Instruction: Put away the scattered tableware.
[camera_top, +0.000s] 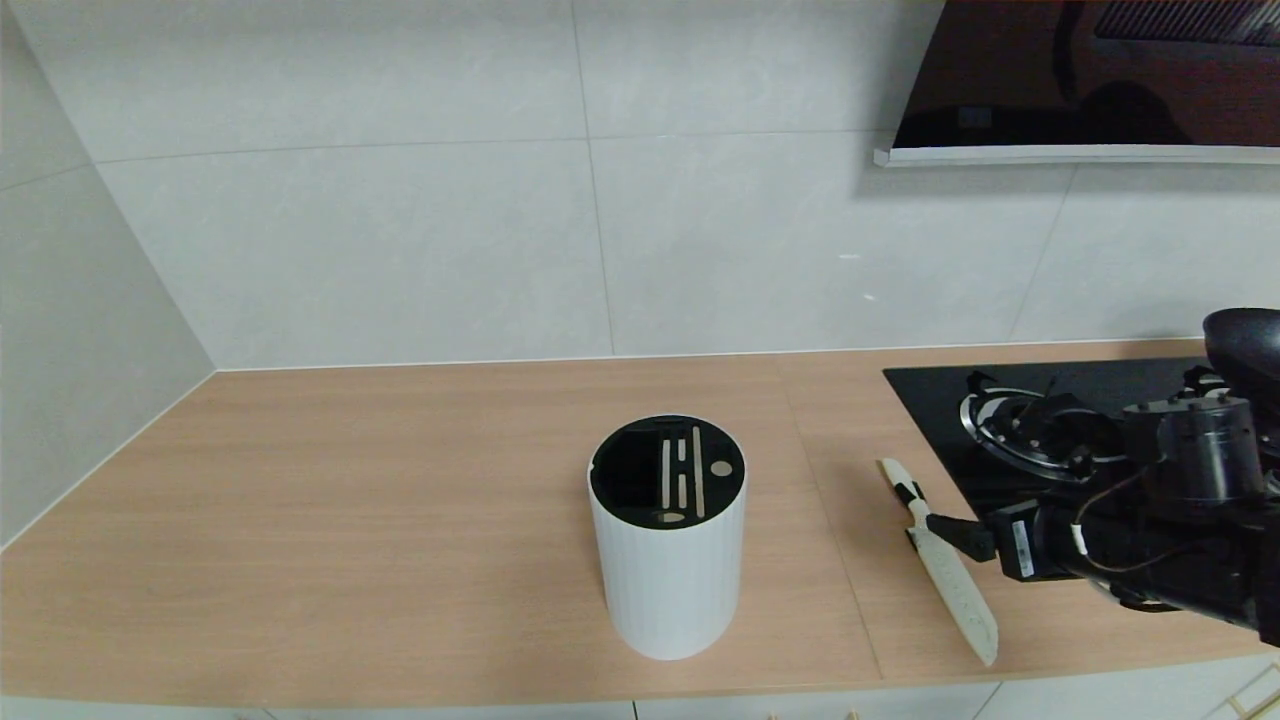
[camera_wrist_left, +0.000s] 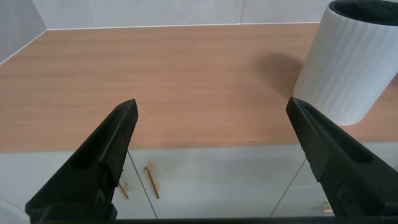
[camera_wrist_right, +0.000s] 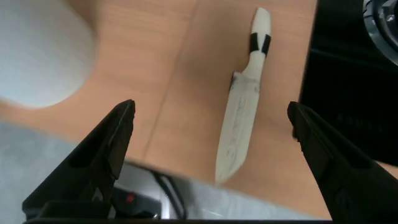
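A cream knife (camera_top: 955, 585) with a black band on its handle lies flat on the wooden counter, just left of the hob, blade toward the front edge. My right gripper (camera_top: 950, 530) hovers open over the knife (camera_wrist_right: 242, 112) near where handle meets blade, with nothing between its fingers (camera_wrist_right: 112, 149). A white ribbed cylindrical holder (camera_top: 668, 560) with a black slotted top stands mid-counter, left of the knife. My left gripper (camera_wrist_left: 211, 106) is open and empty in front of the counter's edge, with the holder (camera_wrist_left: 348, 62) off to one side.
A black hob (camera_top: 1050, 395) with a gas burner (camera_top: 1010, 425) lies at the right, under a dark range hood (camera_top: 1090, 80). Tiled walls close the back and left. Bare counter (camera_top: 350, 500) spreads left of the holder. Cabinet handles (camera_wrist_left: 151, 180) show below the front edge.
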